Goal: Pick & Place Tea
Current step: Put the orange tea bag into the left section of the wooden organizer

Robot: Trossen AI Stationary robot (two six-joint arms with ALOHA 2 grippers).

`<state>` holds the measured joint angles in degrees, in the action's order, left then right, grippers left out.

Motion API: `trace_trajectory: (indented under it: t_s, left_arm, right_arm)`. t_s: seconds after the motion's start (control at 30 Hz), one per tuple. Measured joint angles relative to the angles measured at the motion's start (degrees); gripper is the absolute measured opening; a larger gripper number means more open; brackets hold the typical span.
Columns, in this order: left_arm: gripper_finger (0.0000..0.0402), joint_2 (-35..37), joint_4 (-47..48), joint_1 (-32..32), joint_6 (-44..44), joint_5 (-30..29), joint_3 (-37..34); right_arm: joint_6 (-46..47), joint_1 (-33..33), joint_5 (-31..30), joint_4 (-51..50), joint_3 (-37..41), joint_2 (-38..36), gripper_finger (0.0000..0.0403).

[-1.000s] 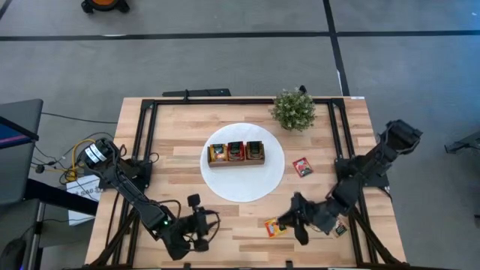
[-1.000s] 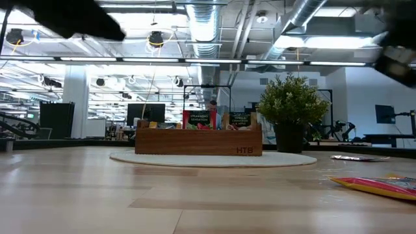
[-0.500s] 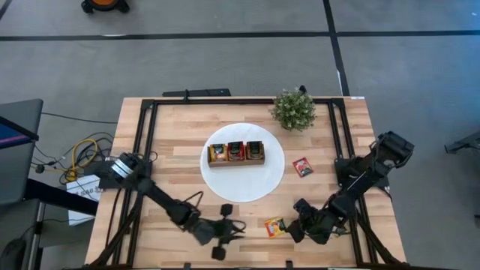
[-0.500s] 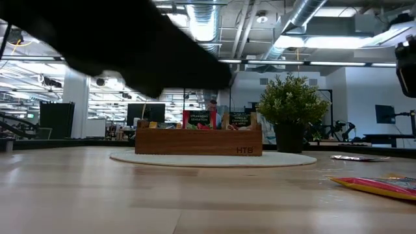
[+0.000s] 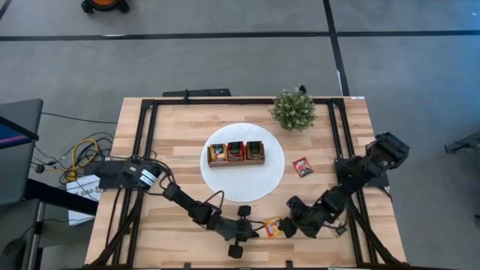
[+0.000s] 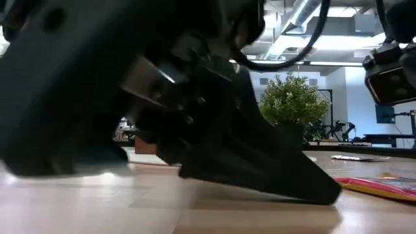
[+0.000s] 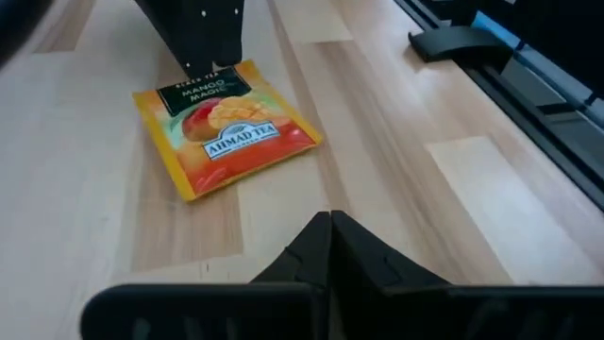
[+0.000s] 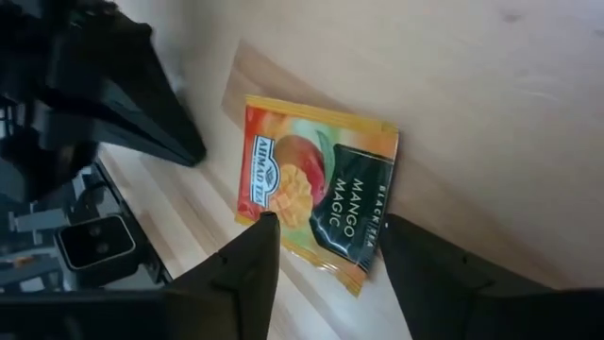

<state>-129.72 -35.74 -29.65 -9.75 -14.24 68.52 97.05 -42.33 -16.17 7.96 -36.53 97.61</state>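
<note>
Mango tea sachet (image 5: 273,227) lies flat on the table (image 5: 180,135) near the front edge, right of centre, between both arms. Right gripper (image 8: 321,247) sits at its right end, fingers spread and straddling the dark-printed end; sachet's long axis runs roughly along the gripper's reach. Left gripper (image 7: 330,227) is just left of it, fingers pressed together, empty. Right arm looks better placed to pick. Wooden tea box (image 5: 236,153) sits on the white disc (image 5: 270,180), farther back.
</note>
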Motion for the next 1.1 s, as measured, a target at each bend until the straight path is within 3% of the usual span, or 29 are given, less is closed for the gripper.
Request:
trace_trajectory:
  t_s: [0.33,0.7,0.8,0.93,1.1]
  left_arm:
    - [0.0000,-2.33,-0.42,2.10,-2.70,1.14,1.95]
    - [0.0000,-2.42,-0.50,2.25,-3.42,0.42,1.91]
    - [0.0000,-1.98,1.76,2.22,-4.05,0.19,1.91]
    - [0.0000,1.70,11.93,1.52,-6.45,-0.83,1.91]
    - [0.0008,6.67,25.34,-0.09,-7.52,-1.55,1.84]
  right_arm:
    - [-6.62,1.85,1.28,7.45,0.17,2.20,0.0136]
    - [-15.08,2.18,0.45,7.15,0.15,2.29,0.0013]
    - [-17.67,2.08,-1.15,6.96,0.17,2.33,0.0005]
    - [-20.44,1.93,-2.64,0.39,-2.48,2.42,0.0001]
    - [-25.26,1.70,-5.42,-17.88,-10.79,2.40,0.0000]
